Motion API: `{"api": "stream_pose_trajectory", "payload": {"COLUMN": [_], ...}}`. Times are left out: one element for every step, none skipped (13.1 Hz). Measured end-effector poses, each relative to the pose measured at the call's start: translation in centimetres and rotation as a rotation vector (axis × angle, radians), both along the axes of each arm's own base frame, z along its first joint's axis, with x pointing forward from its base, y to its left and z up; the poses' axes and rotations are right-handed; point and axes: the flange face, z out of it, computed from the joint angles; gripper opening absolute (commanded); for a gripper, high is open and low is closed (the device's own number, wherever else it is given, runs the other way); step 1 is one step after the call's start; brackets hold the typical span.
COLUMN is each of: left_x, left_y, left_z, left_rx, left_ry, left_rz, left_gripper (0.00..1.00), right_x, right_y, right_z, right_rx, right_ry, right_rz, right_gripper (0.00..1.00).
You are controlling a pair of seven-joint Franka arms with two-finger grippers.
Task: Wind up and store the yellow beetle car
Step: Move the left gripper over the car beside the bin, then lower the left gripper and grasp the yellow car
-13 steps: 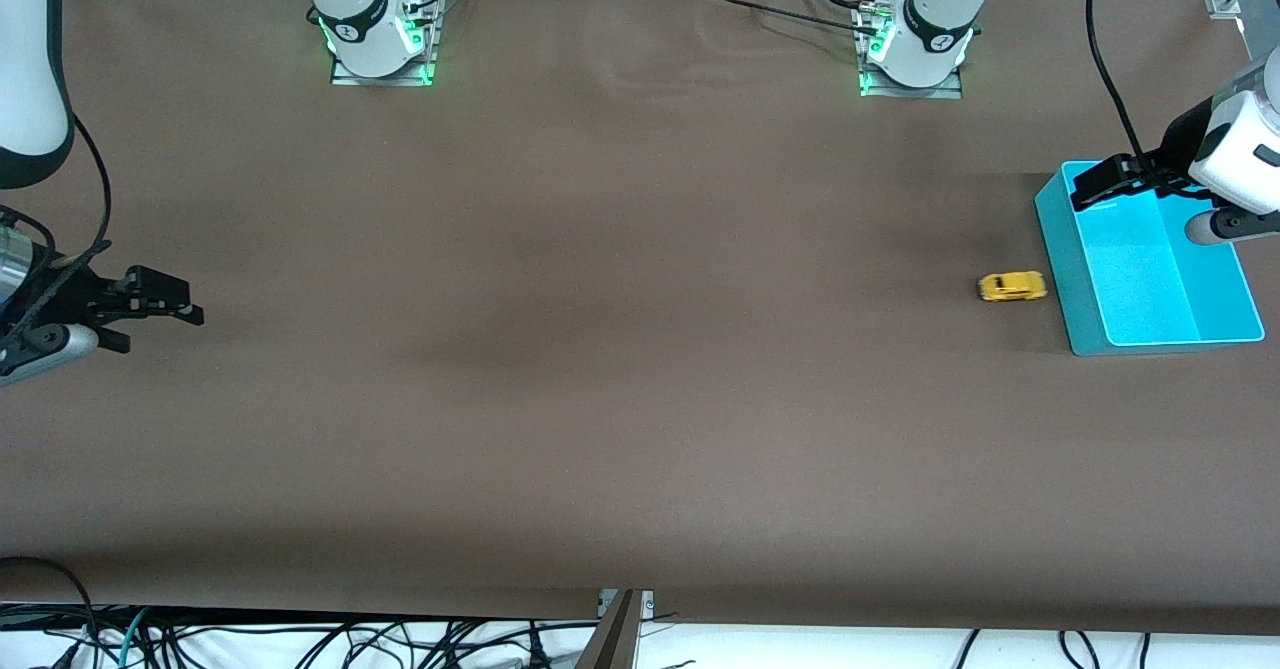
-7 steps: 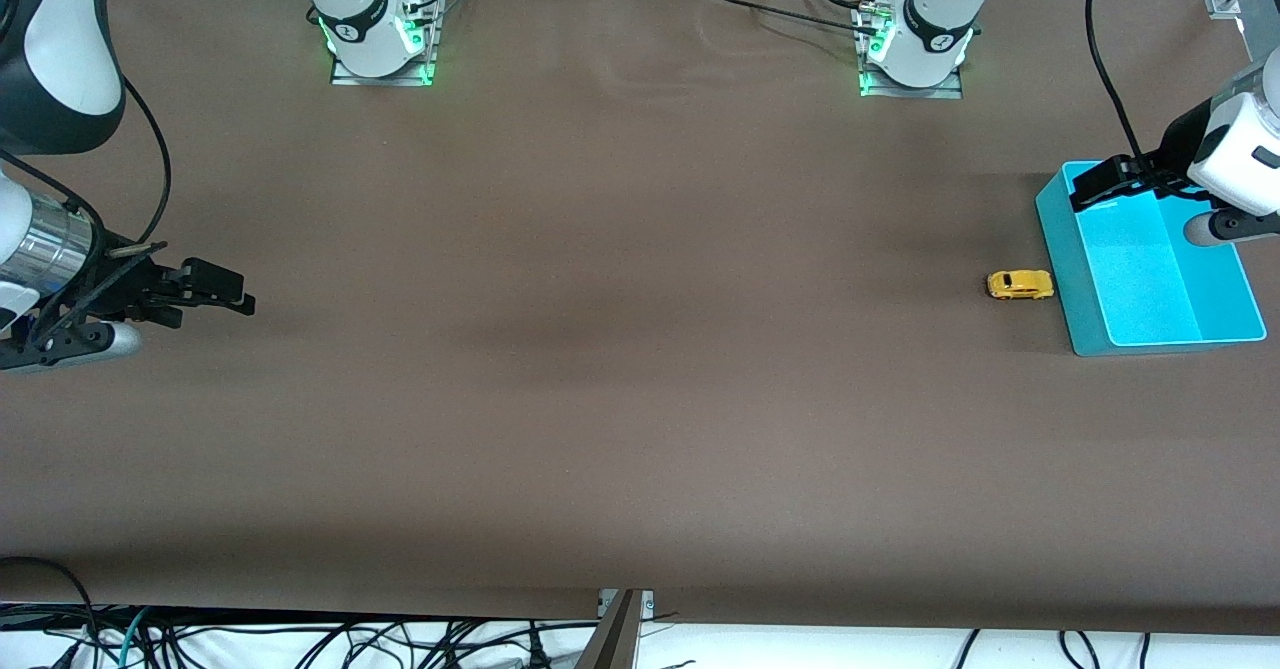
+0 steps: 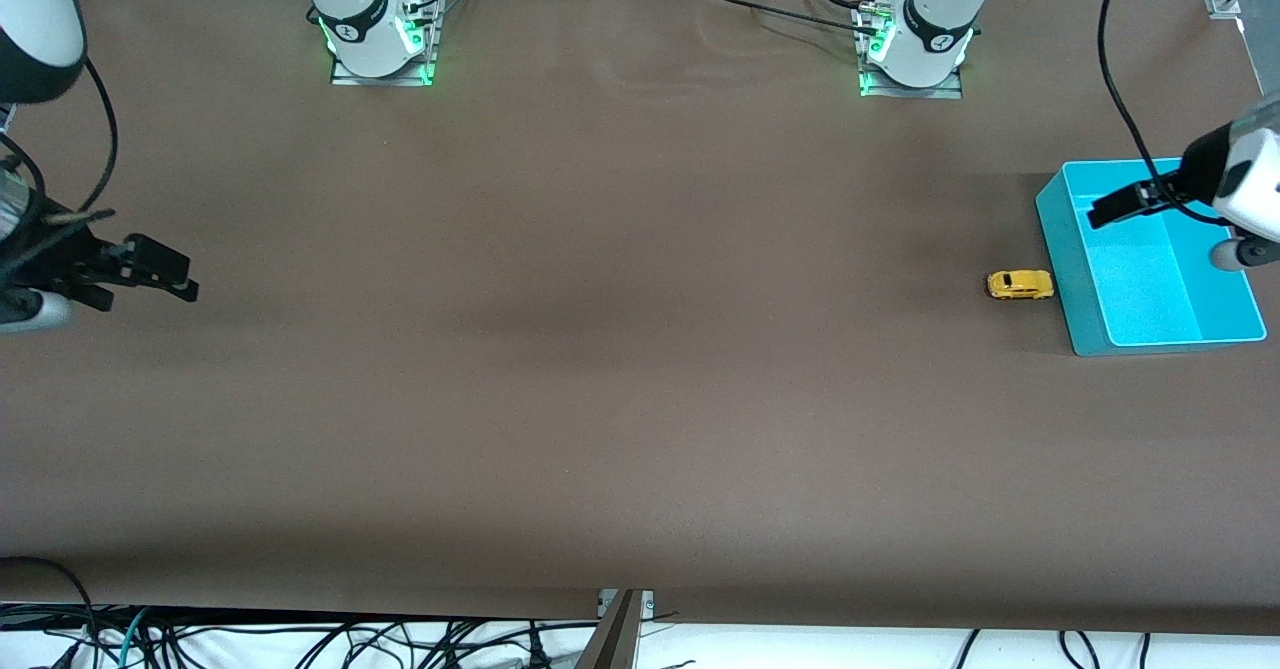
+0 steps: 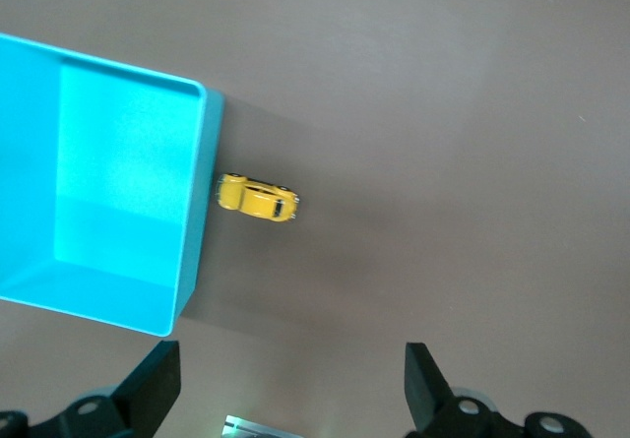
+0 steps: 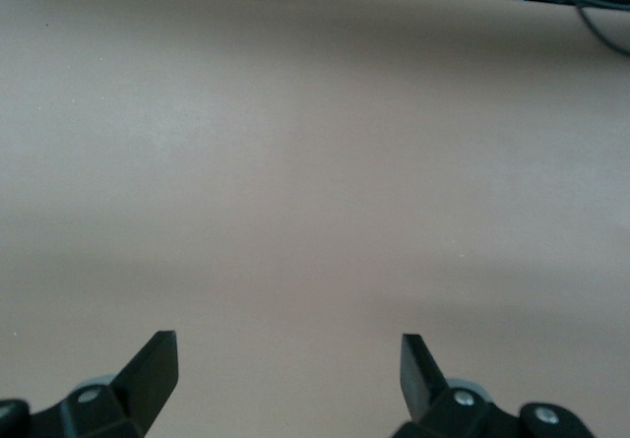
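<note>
Brown-covered table (image 3: 600, 349); yellow beetle car (image 3: 1020, 285) on it, touching cyan bin (image 3: 1080, 279), bin off to the left in left wrist view.

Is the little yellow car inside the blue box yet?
No. The yellow car sits on the table, right beside the blue box, which looks empty.
</note>
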Motion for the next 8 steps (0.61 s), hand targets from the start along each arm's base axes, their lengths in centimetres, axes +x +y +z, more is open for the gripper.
{"api": "stream_pose_trajectory", "payload": {"left_x": [0.1,0.2,0.3,0.4,0.4,0.3,0.3,0.0], "left_y": [1.9,3.5,4.7,5.4,5.8,5.9,5.8,5.6], "left_z": [-1.0,-2.1,-3.3,-4.6,-5.8,-7.3,-9.2,-11.5], "left_rx": [0.003,0.007,0.014,0.024,0.035,0.048,0.064,0.079], "left_ry": [0.009,0.009,0.010,0.018,0.025,0.028,0.024,0.015], "left_rz": [0.052,0.104,0.163,0.230,0.297,0.368,0.441,0.511], "left_gripper": [1.00,1.00,1.00,1.00,1.00,1.00,1.00,1.00], "right_x": [-0.5,-1.0,-1.5,-2.1,-2.7,-3.3,-3.9,-4.3], "right_y": [0.0,0.0,-0.1,-0.1,-0.1,-0.2,-0.5,-0.9], "right_z": [0.9,1.5,1.6,1.3,0.8,0.2,-0.2,-0.3], "right_rx": [-0.007,-0.020,-0.034,-0.043,-0.048,-0.052,-0.055,-0.058], "right_ry": [-0.011,-0.016,-0.009,0.005,0.024,0.041,0.053,0.061], "right_rz": [-0.001,0.000,0.000,-0.003,-0.013,-0.037,-0.056,-0.067], "right_gripper": [1.00,1.00,1.00,1.00,1.00,1.00,1.00,1.00]}}
